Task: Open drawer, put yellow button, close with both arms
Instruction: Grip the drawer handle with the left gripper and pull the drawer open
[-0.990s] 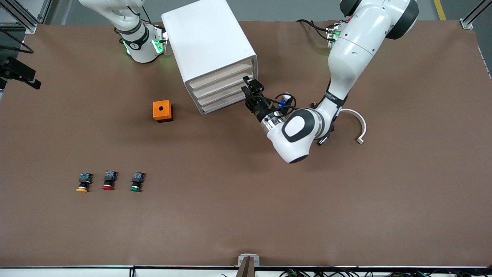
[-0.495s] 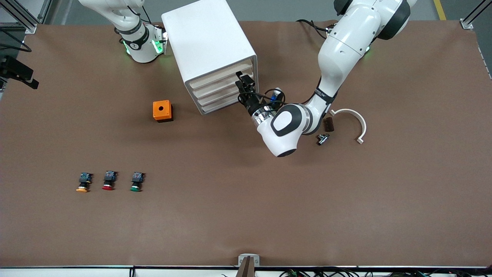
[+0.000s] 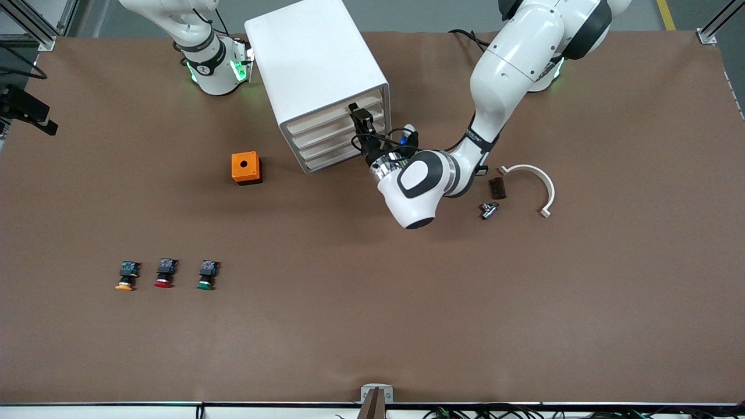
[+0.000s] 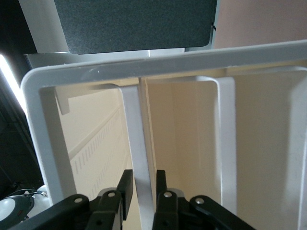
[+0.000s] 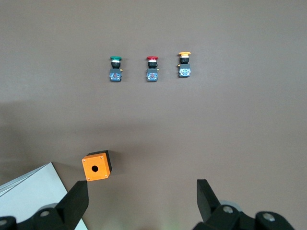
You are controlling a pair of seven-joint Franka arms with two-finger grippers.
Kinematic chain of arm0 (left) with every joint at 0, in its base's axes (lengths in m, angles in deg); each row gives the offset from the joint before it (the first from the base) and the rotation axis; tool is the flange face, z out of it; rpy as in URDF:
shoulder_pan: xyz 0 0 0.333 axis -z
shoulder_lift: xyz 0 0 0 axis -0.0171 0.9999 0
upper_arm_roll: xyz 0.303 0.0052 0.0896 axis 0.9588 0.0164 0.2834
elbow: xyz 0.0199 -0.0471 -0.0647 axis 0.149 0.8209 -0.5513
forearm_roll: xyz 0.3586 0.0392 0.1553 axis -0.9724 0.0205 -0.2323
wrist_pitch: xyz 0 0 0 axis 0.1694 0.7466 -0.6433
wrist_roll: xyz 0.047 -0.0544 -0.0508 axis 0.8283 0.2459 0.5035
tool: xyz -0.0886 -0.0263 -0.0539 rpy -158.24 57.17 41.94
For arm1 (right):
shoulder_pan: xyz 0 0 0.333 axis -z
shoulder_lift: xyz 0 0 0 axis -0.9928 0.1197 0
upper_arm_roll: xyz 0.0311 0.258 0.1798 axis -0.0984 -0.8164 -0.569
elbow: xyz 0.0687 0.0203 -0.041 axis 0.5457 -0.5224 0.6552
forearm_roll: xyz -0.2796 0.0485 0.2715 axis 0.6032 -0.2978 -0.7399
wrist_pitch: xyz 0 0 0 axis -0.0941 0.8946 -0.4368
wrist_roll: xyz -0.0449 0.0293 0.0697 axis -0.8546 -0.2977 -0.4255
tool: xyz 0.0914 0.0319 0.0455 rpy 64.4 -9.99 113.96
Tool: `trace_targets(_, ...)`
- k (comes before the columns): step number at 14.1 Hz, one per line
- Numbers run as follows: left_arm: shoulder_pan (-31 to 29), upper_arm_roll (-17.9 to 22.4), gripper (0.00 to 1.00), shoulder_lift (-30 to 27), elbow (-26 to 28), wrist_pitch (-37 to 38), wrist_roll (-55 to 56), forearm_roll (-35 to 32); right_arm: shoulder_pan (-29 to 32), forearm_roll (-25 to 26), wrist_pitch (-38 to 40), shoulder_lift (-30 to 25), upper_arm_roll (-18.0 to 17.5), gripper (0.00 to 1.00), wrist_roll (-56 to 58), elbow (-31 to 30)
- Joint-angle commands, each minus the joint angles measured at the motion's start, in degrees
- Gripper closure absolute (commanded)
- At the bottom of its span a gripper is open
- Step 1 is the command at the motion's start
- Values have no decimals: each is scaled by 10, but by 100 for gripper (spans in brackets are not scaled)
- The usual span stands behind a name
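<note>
Looking from the front, we see the left tool (image 3: 356, 118) at the drawer (image 3: 332, 118) face; the yellow button (image 3: 126, 277) sits on the worktop (image 3: 407, 302) nearer the camera. Left wrist: fingers (image 4: 125, 186) closing around the drawer's lip. Right wrist: right tool (image 5: 144, 201) spread wide, over the worktop.

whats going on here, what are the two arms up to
The left gripper is at the front of the white cabinet, its fingers closing around the front lip of the top drawer, which is not pulled out. The right gripper waits open, up over the table. The yellow button lies untouched in a row with a red button and a green button.
</note>
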Motion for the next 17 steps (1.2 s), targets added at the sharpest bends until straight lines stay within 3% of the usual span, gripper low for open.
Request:
trace_targets(1, 8, 0, 82, 0, 0, -4, 13, 13, 2, -4, -6, -13, -2, 0, -11, -11)
trace_targets(6, 7, 1, 91, 0, 7, -3, 19, 11, 1, -3, -5, -13, -2, 0, -10, -11)
trace_targets(17, -68, 4, 89, 9, 3, -4, 17, 13, 2, 1, -2, -13, -2, 0, -8, -11)
